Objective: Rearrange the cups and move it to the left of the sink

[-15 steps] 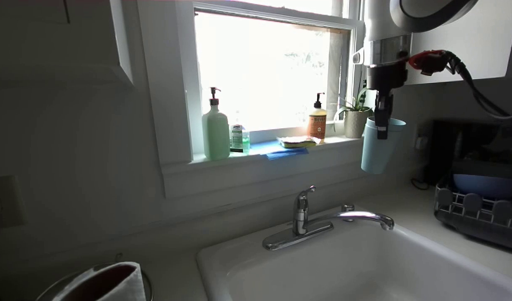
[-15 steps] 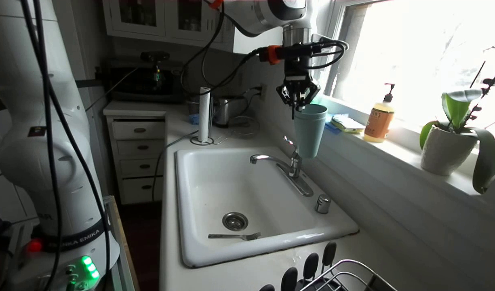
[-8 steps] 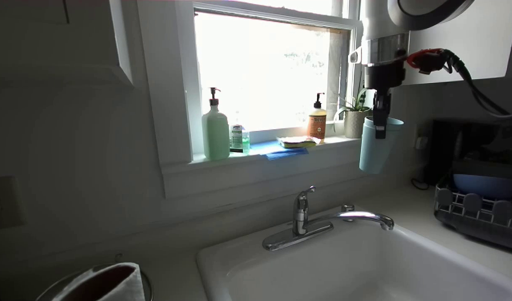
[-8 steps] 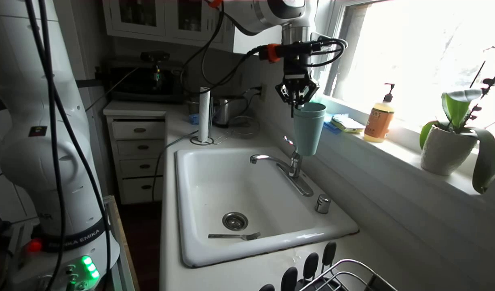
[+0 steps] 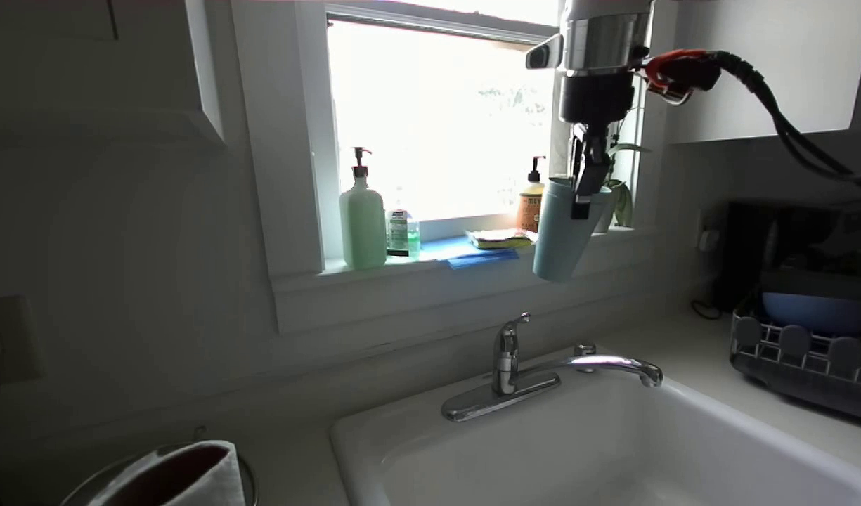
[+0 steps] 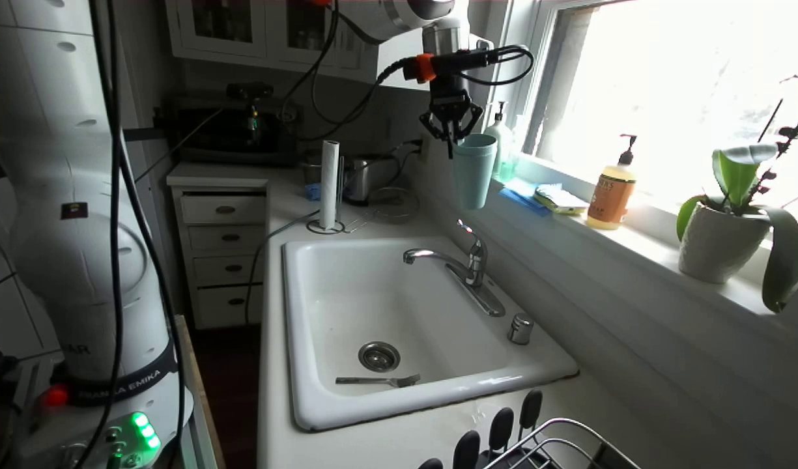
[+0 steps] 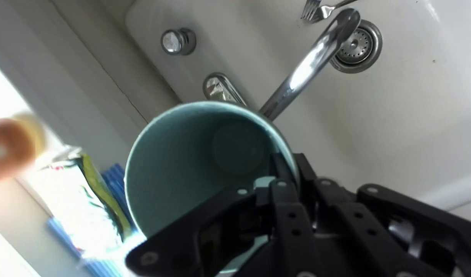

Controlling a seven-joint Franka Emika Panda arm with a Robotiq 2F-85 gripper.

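Above sink (image 6: pixel 438 395), far side: cup (image 6: pixel 475 174), aloft
Gripper (image 7: pixel 291 161): clamped on cup's edge
Cup floor (image 7: pixel 237 148): wrist view only
Mouth: up
Long axis: near upright, base (image 5: pixel 552 273) leftward in an exterior view

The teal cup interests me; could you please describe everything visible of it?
The cup is a plain, handleless pale teal tumbler, apparently plastic, tapering toward its base. It hangs mouth-up, leaning slightly in an exterior view, in the air, higher than the faucet of the sink. The gripper pinches its rim, one finger inside, one outside; nothing else visibly touches it.
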